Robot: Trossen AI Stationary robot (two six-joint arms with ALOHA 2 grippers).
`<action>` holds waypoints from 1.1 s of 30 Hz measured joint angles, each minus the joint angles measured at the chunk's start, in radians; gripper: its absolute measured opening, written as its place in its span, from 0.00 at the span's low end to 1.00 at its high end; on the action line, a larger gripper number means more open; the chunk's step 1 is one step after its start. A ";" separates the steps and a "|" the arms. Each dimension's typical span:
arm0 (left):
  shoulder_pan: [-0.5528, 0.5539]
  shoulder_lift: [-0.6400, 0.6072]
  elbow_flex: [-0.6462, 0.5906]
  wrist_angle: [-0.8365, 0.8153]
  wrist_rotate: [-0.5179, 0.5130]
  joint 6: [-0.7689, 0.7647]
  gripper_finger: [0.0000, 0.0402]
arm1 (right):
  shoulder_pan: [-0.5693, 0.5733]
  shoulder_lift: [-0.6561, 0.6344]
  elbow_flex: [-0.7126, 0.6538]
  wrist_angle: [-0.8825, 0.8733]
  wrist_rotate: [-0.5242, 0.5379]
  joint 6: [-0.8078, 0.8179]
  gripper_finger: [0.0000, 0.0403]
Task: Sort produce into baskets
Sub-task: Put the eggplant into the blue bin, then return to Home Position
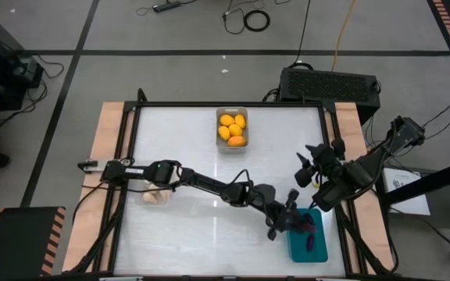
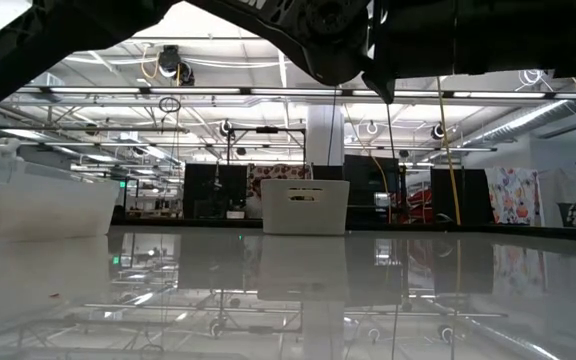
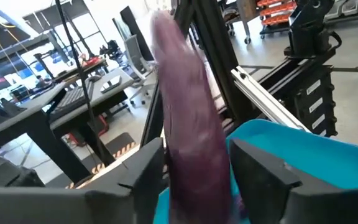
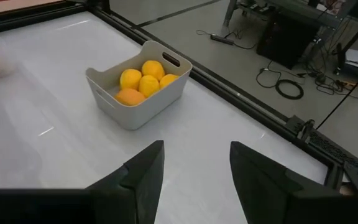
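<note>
My left gripper (image 1: 294, 221) reaches across the table to the teal basket (image 1: 307, 243) at the near right and is opening around a dark purple eggplant (image 3: 188, 112). Other purple pieces (image 1: 309, 228) lie in that basket. The grey basket (image 1: 232, 129) at the far middle holds several yellow-orange fruits (image 4: 145, 81). The clear basket (image 1: 156, 195) with pale bulbs stands at the left, under my left arm. My right gripper (image 4: 194, 162) is open and empty above the table's right part (image 1: 307, 168). My left gripper has the eggplant between its two fingers (image 3: 260, 168), which lie on its two long sides (image 3: 194, 180). The eggplant's far end (image 3: 166, 31) sticks out well past the fingertips. It is over the teal basket's open top (image 3: 303, 155).
The white table top (image 1: 186, 148) lies bare between the baskets. A black frame (image 1: 326, 125) runs along the table's edges. In the low view the grey basket (image 2: 305, 207) stands at the far middle and the clear basket (image 2: 38, 200) at the left.
</note>
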 joint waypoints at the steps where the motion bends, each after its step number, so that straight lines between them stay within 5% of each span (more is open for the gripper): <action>1: -0.001 0.000 0.000 -0.006 0.000 0.000 0.49 | -0.004 0.000 0.000 0.000 0.000 0.000 0.44; 13: -0.003 -0.011 0.000 -0.076 -0.043 0.036 0.66 | -0.031 0.000 0.000 0.000 -0.001 -0.004 0.44; 18: -0.003 -0.090 -0.001 -0.297 -0.080 0.122 0.67 | -0.031 0.000 0.000 0.000 -0.006 -0.004 0.44; 26: 0.016 -0.248 0.000 -0.730 -0.307 0.181 0.67 | -0.031 0.000 0.000 0.000 0.012 -0.032 0.44; 33: 0.096 -0.369 -0.001 -1.111 -0.347 0.135 0.67 | -0.041 0.000 0.000 0.000 0.138 -0.067 0.44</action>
